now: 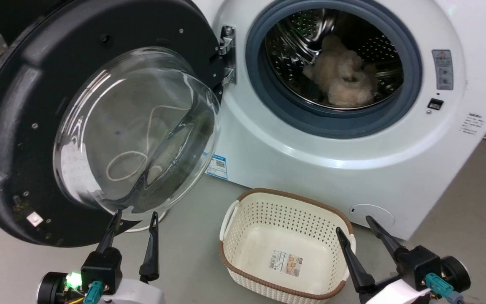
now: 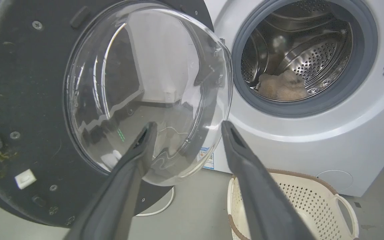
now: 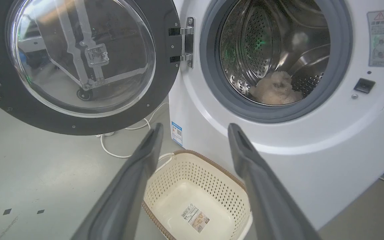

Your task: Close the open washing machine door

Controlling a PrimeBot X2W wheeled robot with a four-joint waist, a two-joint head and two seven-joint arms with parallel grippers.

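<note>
**Door hung wide, both end effectors spread and empty**

The washing machine door [image 1: 99, 122] stood swung far out to the robot's left on its hinge [image 1: 227, 55], with its glass bowl [image 1: 141, 126] facing the head camera. The left end effector [image 1: 136, 213] hovered low, fingers spread with nothing between them and tips just before the bottom of the bowl. Whether they touched it, I couldn't tell. The right end effector [image 1: 353, 223] was spread and empty too, above the basket [image 1: 243, 202] on the floor [image 1: 471, 219].

The step in hand looked like getting a push on that door. The left arm seemed the best bet: reach round the black rim [image 1: 11, 139] at the edge farthest from the hinge, where leverage is greatest, and sweep it toward the drum [image 1: 310, 42]. Push on the rim rather than the slick curved glass, and follow the arc rather than a straight line.

The fluffy bundle [image 1: 344, 76] lay well inside, clear of the rubber ring [image 1: 336, 126], so nothing looked likely to jam. A firm final press at the latch slot [image 1: 436, 104] should seat it, with the right arm kept out of the door's path.
</note>
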